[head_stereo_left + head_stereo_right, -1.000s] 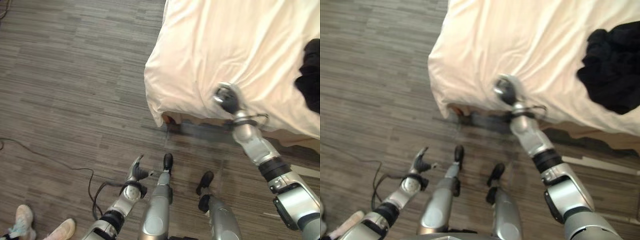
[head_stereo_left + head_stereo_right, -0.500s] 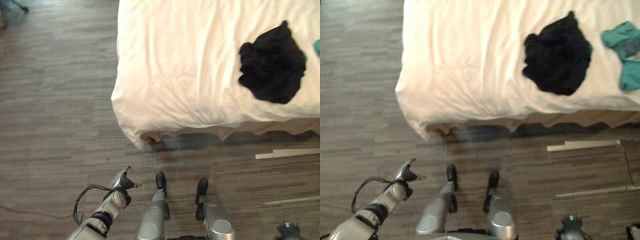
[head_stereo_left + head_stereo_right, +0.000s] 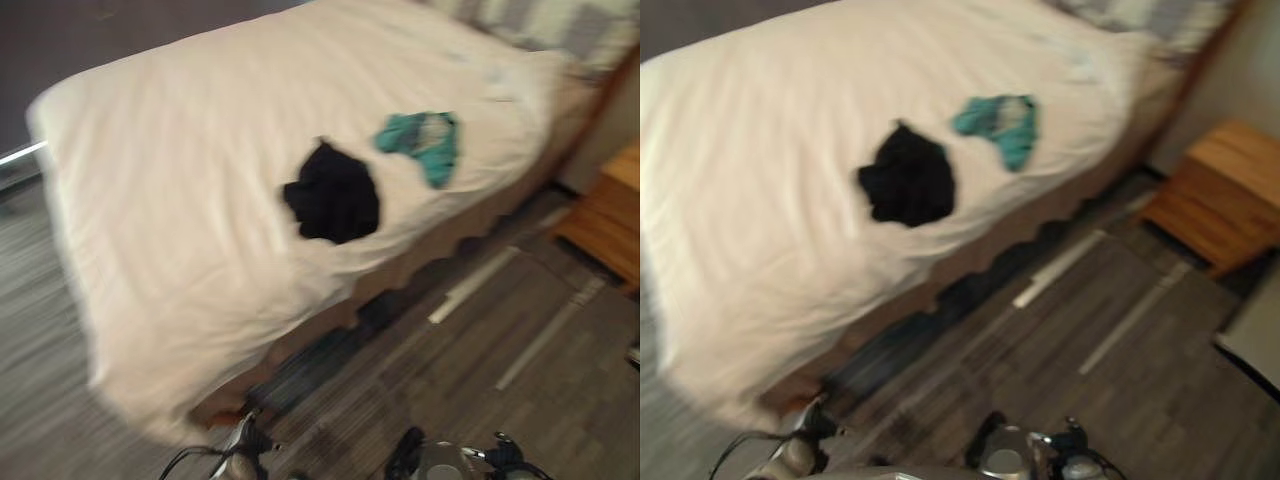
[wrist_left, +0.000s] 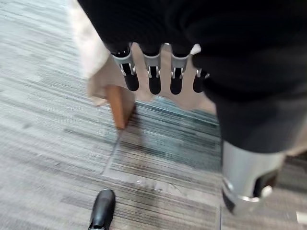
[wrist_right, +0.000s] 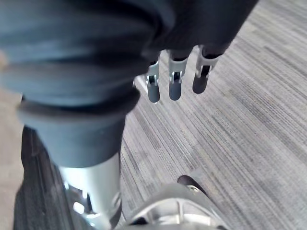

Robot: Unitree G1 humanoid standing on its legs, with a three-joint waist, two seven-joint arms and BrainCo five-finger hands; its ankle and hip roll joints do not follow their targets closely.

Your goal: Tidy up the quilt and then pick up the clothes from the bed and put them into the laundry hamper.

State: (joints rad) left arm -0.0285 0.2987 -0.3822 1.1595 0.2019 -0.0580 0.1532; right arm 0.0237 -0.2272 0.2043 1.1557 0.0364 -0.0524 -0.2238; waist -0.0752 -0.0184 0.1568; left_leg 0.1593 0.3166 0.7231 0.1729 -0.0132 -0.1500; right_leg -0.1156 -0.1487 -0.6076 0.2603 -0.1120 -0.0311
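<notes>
**Quilt flat, clothes waiting**

The white quilt [image 3: 180, 200] lies mostly smooth over the bed. A black garment [image 3: 333, 195] and a teal garment [image 3: 420, 142] sit on top, near each other. The left hand [image 4: 153, 72] and the right hand [image 5: 175, 79] hang low over the floor, fingers loose and holding nothing. Both clothes need picking up.

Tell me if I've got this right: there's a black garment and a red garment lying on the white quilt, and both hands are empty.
Not quite. Beside the black garment on the white quilt lies a teal garment, not a red one, as the left eye view shows. The left hand and right hand are empty.
</notes>
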